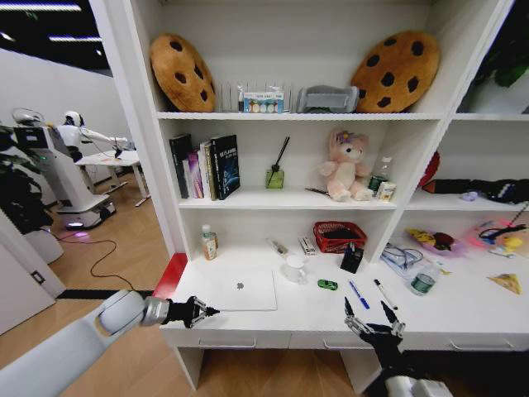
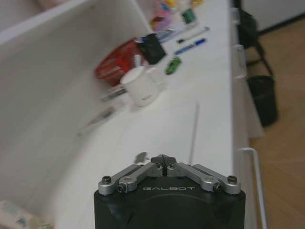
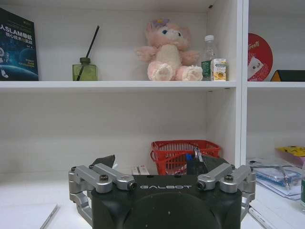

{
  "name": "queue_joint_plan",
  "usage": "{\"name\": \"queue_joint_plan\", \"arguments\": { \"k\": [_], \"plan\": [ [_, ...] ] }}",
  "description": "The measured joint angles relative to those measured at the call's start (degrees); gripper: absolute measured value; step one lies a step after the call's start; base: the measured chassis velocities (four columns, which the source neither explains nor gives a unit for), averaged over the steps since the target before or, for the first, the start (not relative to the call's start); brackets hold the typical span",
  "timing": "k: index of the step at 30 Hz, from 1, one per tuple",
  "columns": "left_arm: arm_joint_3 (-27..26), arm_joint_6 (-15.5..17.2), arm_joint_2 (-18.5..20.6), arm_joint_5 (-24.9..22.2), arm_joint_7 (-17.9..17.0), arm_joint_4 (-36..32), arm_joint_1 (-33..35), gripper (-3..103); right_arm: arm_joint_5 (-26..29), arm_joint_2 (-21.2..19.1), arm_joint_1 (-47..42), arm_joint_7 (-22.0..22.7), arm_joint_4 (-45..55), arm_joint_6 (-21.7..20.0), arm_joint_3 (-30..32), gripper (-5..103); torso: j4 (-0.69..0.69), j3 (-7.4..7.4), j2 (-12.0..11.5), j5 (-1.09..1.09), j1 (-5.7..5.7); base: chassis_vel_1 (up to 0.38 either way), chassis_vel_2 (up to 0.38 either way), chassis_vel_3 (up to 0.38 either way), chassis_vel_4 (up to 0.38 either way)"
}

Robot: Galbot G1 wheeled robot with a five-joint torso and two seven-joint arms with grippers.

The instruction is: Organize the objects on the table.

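Note:
A slim silver laptop (image 1: 240, 288) (image 2: 157, 129) lies closed on the left of the white table (image 1: 463, 313). To its right sit a tiny green toy car (image 1: 327, 284) (image 2: 172, 65), a blue pen (image 1: 359, 294) (image 2: 193, 46) and a black-and-white pen (image 1: 385, 294) (image 2: 193, 34). A small black pen holder (image 1: 351, 258) (image 2: 151, 47) stands behind them, in front of the shelf divider. My left gripper (image 1: 202, 312) (image 2: 163, 160) is shut and empty, level with the table's front edge at the laptop's near left corner. In front of the pens my right gripper (image 1: 366, 308) hovers open.
A white mug (image 1: 295, 268) (image 2: 140, 86) stands between laptop and car, a red mesh basket (image 1: 339, 236) (image 3: 183, 152) behind it. A small bottle (image 1: 209, 242) is at the back left, a water bottle (image 1: 423, 281) and clutter at the right. Shelves rise above the desk.

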Motion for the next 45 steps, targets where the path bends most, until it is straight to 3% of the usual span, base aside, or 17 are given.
{"name": "queue_joint_plan", "arguments": {
  "k": [2, 3, 5, 6, 7, 8, 10, 11, 14, 15, 19, 22, 26, 29, 32, 34, 45],
  "plan": [
    [-6.81, 1.96, -3.89, -2.01, -8.73, -1.94, 6.91, 0, -0.04, 0.02, -0.19, 0.16, 0.23, 0.0, 0.26, 100, -0.05, 0.0, 0.0, -0.04, 0.0, 0.0, 0.0, 0.0, 0.0],
    [-6.81, 1.96, -3.89, -2.01, -8.73, -1.94, 6.91, 0, -0.04, 0.02, -0.19, 0.16, 0.23, 0.0, 0.26, 100, -0.05, 0.0, 0.0, -0.04, 0.0, 0.0, 0.0, 0.0, 0.0],
    [-16.11, 8.37, -10.96, -5.37, -22.77, -6.55, 17.79, -1, 0.19, -0.62, 0.05, 0.52, 0.53, -0.34, 0.45, 100, 0.02, 0.01, 0.0, -0.03, 0.01, 0.0, 0.0, 0.0, 0.0],
    [-18.37, 10.29, -13.14, -6.55, -26.21, -8.19, 20.3, 2, 0.25, -0.74, 0.02, 0.56, 0.64, -0.42, 0.45, 100, 0.04, 0.01, 0.0, -0.04, 0.0, 0.0, 0.0, 0.0, 0.0],
    [-18.37, 10.29, -13.14, -6.55, -26.21, -8.19, 20.3, 2, 0.25, -0.74, 0.02, 0.56, 0.64, -0.42, 0.45, 100, 0.04, 0.01, 0.0, -0.04, 0.0, 0.0, 0.0, 0.0, 0.0],
    [-22.58, 13.07, -17.44, -8.63, -31.19, -11.39, 24.61, 6, 0.31, -0.94, -0.17, 0.6, 0.85, -0.47, 0.41, 100, 0.03, 0.0, 0.0, -0.01, 0.0, 0.0, 0.0, 0.0, 0.0],
    [-28.65, 15.72, -24.51, -11.05, -36.77, -16.96, 30.5, 12, 0.36, -1.31, -0.49, 0.62, 1.19, -0.5, 0.25, 100, 0.02, 0.0, 0.0, -0.03, 0.0, 0.0, 0.0, 0.0, 0.0],
    [-28.65, 15.72, -24.51, -11.05, -36.77, -16.96, 30.5, 12, 0.36, -1.31, -0.49, 0.62, 1.19, -0.5, 0.25, 100, 0.02, 0.0, 0.0, -0.03, 0.0, 0.0, 0.0, 0.0, 0.0],
    [-34.31, 16.87, -31.21, -11.85, -40.72, -24.5, 36.38, 27, 0.53, -2.07, -0.61, 0.62, 1.64, -0.63, 0.07, 100, 0.03, 0.0, 0.0, 0.0, 0.0, 0.0, 0.0, 0.0, 0.0],
    [-34.31, 16.87, -31.21, -11.85, -40.72, -24.5, 36.38, 27, 0.53, -2.07, -0.61, 0.62, 1.64, -0.63, 0.07, 100, 0.03, 0.0, 0.0, 0.0, 0.0, 0.0, 0.0, 0.0, 0.0],
    [-37.62, 17.65, -35.34, -12.44, -42.63, -31.46, 41.01, 43, 0.83, -2.7, -0.85, 0.63, 2.31, -0.72, -0.09, 100, 0.0, 0.0, 0.0, 0.0, 0.0, 0.0, 0.0, 0.0, 0.0],
    [-38.9, 17.7, -37.03, -12.58, -42.51, -35.65, 43.5, 60, 0.9, -2.9, -1.33, 0.6, 2.67, -0.46, -0.15, 100, 0.0, 0.0, 0.0, -0.01, 0.0, 0.0, 0.0, 0.0, 0.0],
    [-38.82, 18.1, -37.57, -12.58, -42.2, -36.73, 44.17, 66, 0.91, -2.88, -1.62, 0.42, 2.81, 0.07, -0.09, 100, 0.0, 0.01, 0.0, -0.02, 0.01, 0.0, 0.0, 0.0, 0.0],
    [-37.35, 18.56, -37.38, -11.65, -41.69, -36.83, 45.08, 83, 0.94, -2.62, -1.62, 0.19, 2.72, 0.59, -0.11, 100, 0.0, 0.01, -0.01, -0.03, 0.01, 0.0, 0.0, 0.0, 0.0],
    [-36.92, 18.58, -37.2, -11.09, -41.38, -36.81, 45.26, 88, 0.95, -2.56, -1.58, 0.14, 2.53, 0.75, -0.16, 100, 0.0, 0.01, -0.01, -0.02, 0.01, 0.0, 0.0, 0.0, 0.0],
    [-36.54, 18.59, -36.89, -10.6, -41.09, -36.67, 45.29, 97, 1.01, -2.5, -1.56, 0.1, 2.27, 0.96, -0.16, 100, 0.01, 0.01, -0.01, -0.02, 0.01, 0.0, 0.0, 0.0, 0.0],
    [-36.42, 20.25, -36.74, -10.55, -41.25, -36.35, 45.02, 100, 1.58, -2.55, -1.0, 0.1, 2.01, 0.74, -0.18, 100, 0.01, 0.01, -0.01, -0.02, 0.01, 0.0, 0.0, 0.0, 0.0]
  ]
}}
